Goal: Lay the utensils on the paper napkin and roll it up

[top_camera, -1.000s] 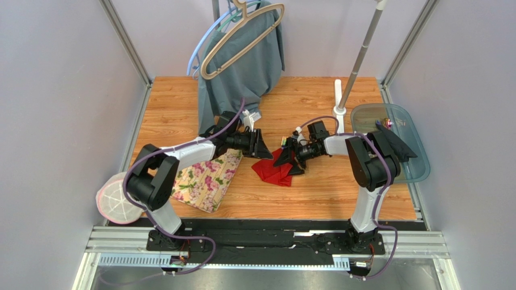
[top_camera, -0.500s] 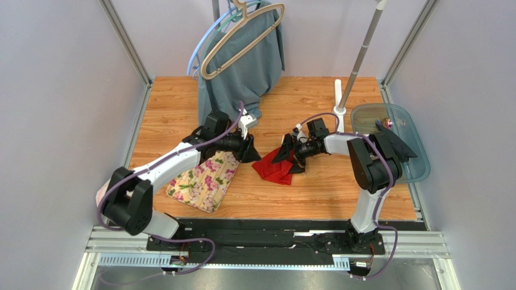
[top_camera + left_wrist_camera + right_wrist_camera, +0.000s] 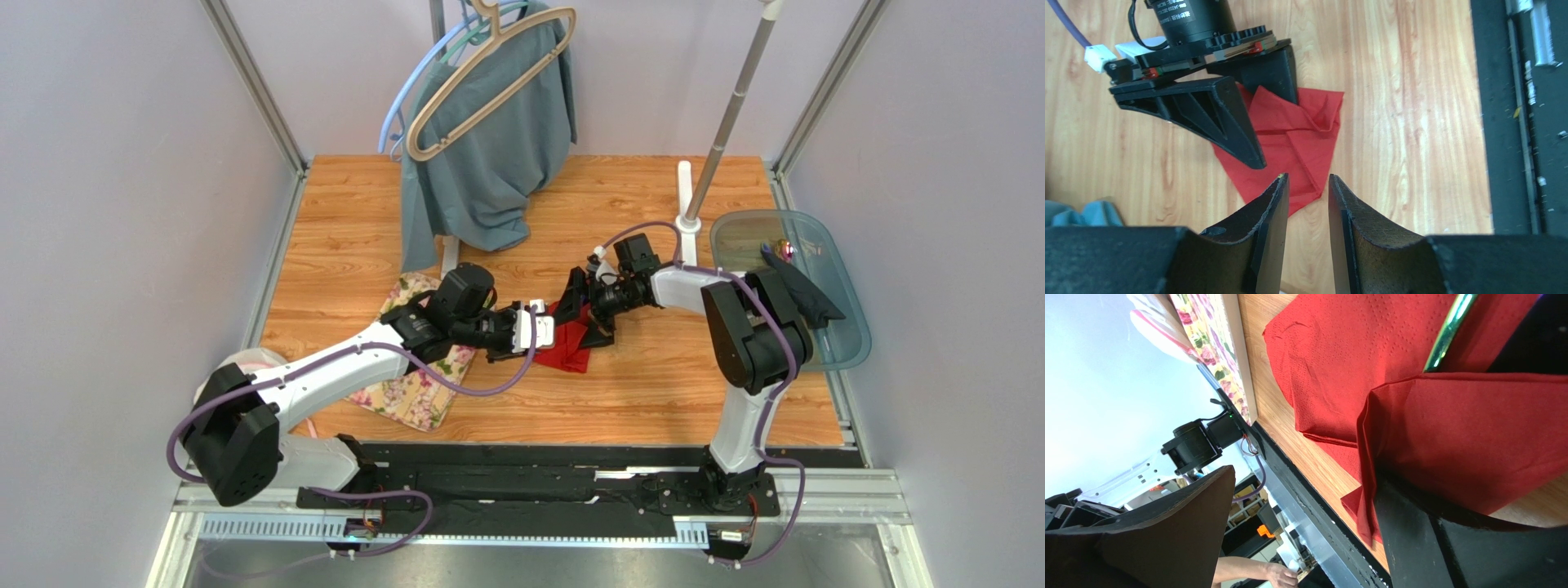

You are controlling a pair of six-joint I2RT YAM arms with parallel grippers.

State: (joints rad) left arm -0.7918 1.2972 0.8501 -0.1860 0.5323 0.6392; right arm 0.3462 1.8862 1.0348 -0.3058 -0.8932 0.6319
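Note:
The paper napkin [image 3: 567, 349] lies crumpled and folded on the wooden table; it also shows under both wrists [image 3: 1290, 138] [image 3: 1389, 349]. One utensil shows only as a thin green-yellow sliver [image 3: 1447, 331] between the napkin's folds; the rest are hidden. My left gripper [image 3: 540, 332] [image 3: 1307, 179] hovers at the napkin's near-left corner, its jaws a narrow gap apart with nothing between them. My right gripper [image 3: 579, 311] [image 3: 1303, 478] sits at the napkin's far edge, open wide, with a red fold draped over one finger [image 3: 1438, 539].
A floral mat [image 3: 417, 374] lies left of the napkin, under my left arm. A grey-green garment [image 3: 491, 147] hangs on a beige hanger at the back. A white pole stand [image 3: 687, 208] and a clear tray [image 3: 803, 306] stand to the right.
My left arm swung from the garment's hem down to the napkin's near-left corner, and its jaws narrowed a little. My right gripper opened wider and shifted slightly toward the back.

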